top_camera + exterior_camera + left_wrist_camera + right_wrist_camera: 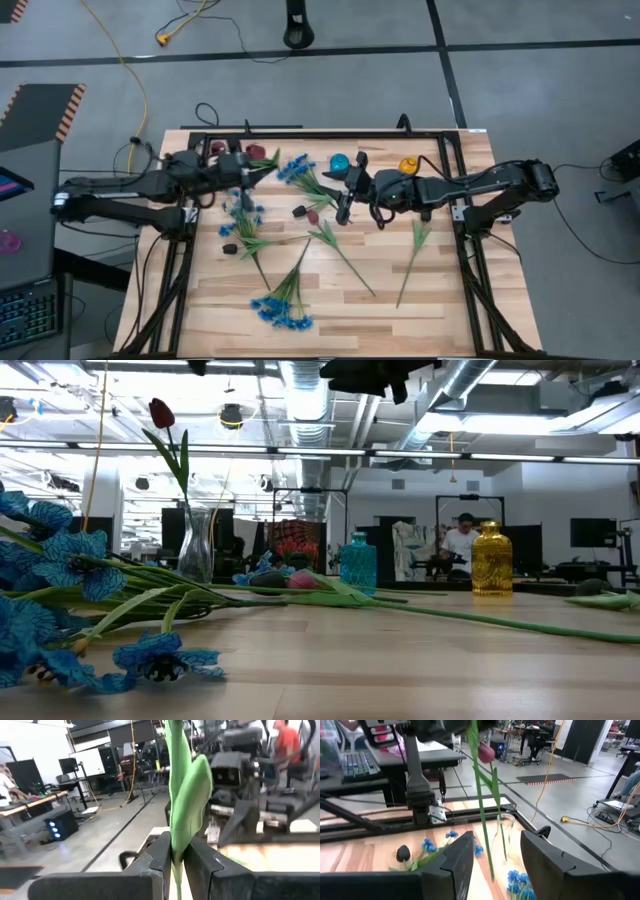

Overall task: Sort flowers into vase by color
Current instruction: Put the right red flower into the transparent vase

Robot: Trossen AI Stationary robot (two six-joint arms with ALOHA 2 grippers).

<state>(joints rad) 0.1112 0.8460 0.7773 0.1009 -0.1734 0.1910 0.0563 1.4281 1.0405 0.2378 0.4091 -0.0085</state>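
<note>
Gripping a green flower stem (pixel 186 800) between clenched fingers, the left gripper (pixel 262 173) hovers near the table's far edge beside the clear vase (pixel 196 545), which holds one red tulip (pixel 161 412); the held stem's blossom is cut off above the left wrist view. The right gripper (pixel 347 190) hangs mid-table with fingers spread, holding nothing. Blue flowers (pixel 283 310) and more stems lie loose on the table (pixel 440 300). Blue (pixel 357 563) and yellow (pixel 491 559) vases stand farther right.

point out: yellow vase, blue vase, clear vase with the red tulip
yellow vase (pixel 491 560), low view, middle of its body
blue vase (pixel 357 564), low view, middle of its body
clear vase (pixel 196 546), low view, glass body below the stem
</note>
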